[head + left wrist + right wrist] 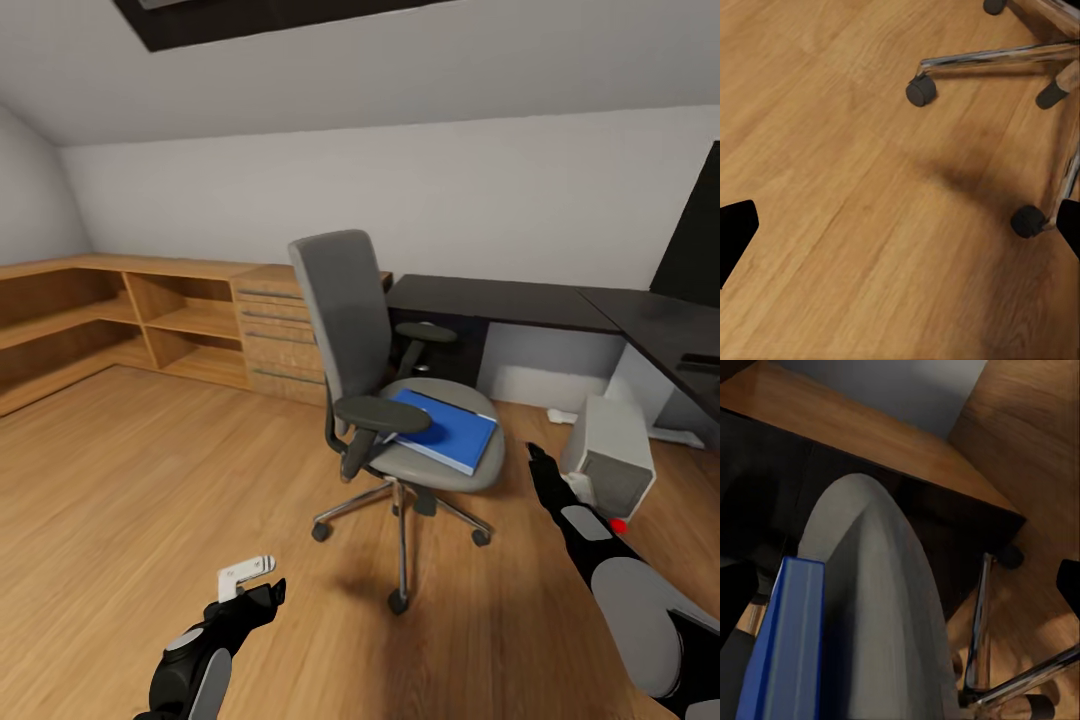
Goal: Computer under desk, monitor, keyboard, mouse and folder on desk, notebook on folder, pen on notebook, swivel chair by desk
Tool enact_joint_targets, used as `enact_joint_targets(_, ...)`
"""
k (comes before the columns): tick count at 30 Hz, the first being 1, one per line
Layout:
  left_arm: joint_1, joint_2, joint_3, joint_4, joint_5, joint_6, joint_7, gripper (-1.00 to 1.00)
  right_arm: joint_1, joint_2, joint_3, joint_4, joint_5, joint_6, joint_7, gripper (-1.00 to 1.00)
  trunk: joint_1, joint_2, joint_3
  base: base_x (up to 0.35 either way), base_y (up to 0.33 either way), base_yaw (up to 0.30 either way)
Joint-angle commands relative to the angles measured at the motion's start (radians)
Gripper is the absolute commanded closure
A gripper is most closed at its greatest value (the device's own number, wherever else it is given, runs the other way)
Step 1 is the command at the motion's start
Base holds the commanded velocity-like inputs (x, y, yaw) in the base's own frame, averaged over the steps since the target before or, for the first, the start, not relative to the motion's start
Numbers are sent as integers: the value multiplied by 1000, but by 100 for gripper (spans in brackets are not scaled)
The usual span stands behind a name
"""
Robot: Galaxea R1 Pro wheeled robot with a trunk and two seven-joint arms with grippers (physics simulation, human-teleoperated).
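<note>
The folder (447,429) still lies flat on the swivel chair (385,390) out on the floor short of the desk (540,303), the computer (608,455) standing by the desk's open side, so most remains undone, while both the left gripper (252,585) and the right gripper (541,466) hang spread and empty.

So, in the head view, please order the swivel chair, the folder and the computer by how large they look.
1. swivel chair, clearly largest.
2. computer and folder look about alike; an armrest hides part of the folder, so I do not rank them.
</note>
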Motion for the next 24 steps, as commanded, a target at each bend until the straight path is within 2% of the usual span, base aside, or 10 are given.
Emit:
enact_joint_targets(1, 0, 0, -1, -1, 11, 3, 9, -100, -1, 0, -2, 1, -9, 2, 6, -100, 0, 0, -1, 0, 0, -91)
enact_joint_targets(12, 0, 0, -1, -1, 10, 3, 9, -100, -1, 1, -1, 1, -6, 4, 28, -100, 0, 0, -1, 122, 0, -17)
enact_joint_targets(24, 0, 0, -2, -1, 10, 3, 9, -100, -1, 0, -1, 1, -6, 6, 30, -100, 0, 0, -1, 239, 0, 0)
